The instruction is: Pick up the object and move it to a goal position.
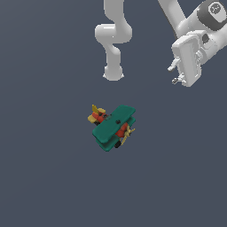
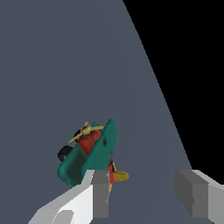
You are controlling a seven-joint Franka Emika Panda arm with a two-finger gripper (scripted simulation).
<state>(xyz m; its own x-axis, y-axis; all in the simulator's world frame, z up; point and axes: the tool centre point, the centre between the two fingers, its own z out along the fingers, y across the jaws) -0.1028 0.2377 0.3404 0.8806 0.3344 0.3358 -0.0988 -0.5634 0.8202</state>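
Closest to your wrist camera are the two grey, blocky fingertips of the white two-fingered gripper — they stand wide apart with bare floor between them, and nothing is clamped in that gap. Just past one fingertip you see the small toy biplane with teal-green wings, red body and yellow propeller and tail; the fingertip overlaps its tail end in this view, though you cannot tell from here whether they touch.

Your exterior view settles it. The gripper hangs at the exterior view's upper right, well apart from the biplane, which rests on the flat dark blue-grey floor near the middle of the picture — tail toward the exterior view's left, black wheels and propeller toward its lower right. The white arm's base stands beyond the plane.
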